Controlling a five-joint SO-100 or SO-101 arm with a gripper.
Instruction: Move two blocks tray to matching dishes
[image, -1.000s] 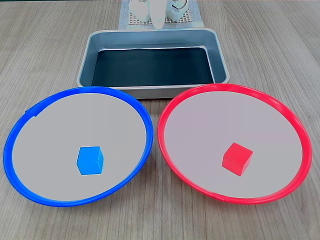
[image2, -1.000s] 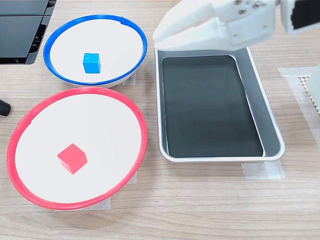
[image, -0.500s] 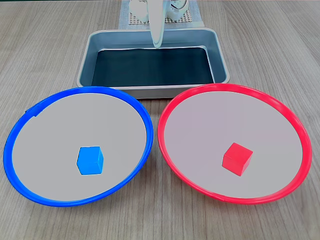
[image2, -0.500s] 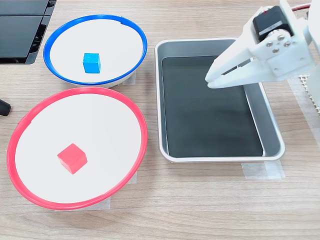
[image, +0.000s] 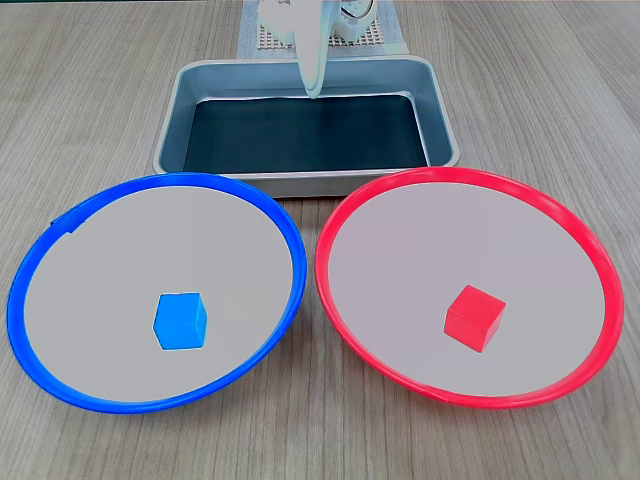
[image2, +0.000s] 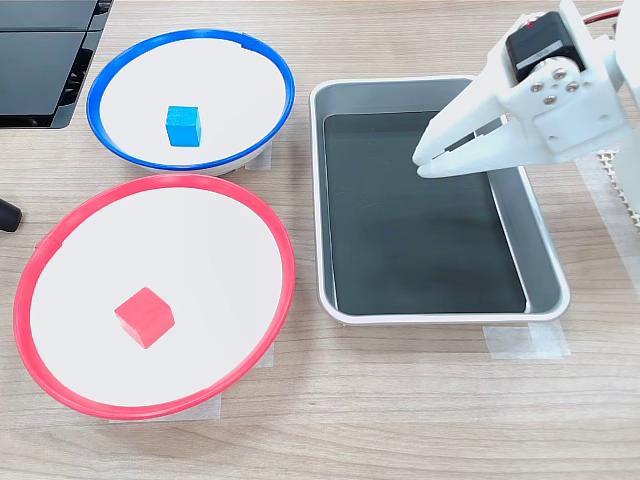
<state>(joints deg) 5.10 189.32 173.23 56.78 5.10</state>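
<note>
The blue block (image: 181, 321) (image2: 183, 126) lies inside the blue-rimmed dish (image: 150, 245) (image2: 235, 95). The red block (image: 475, 317) (image2: 144, 316) lies inside the red-rimmed dish (image: 470, 235) (image2: 185, 245). The silver-grey tray (image: 300, 184) (image2: 547, 250) with its black bottom holds nothing. My white gripper (image: 314, 88) (image2: 424, 164) hangs above the tray, on the side away from the dishes. It points down toward the dark bottom, shut, with nothing between its fingers.
A white mesh mat (image: 385, 38) (image2: 618, 175) lies under the arm's base behind the tray. A black device (image2: 45, 50) sits beside the blue-rimmed dish at the table's corner. Strips of tape (image2: 525, 342) hold the tray and dishes to the wooden table.
A second ago my gripper was over the tray's end near the blue-rimmed dish; it has swung back toward the arm's base and lower over the tray. Blocks and dishes have not moved.
</note>
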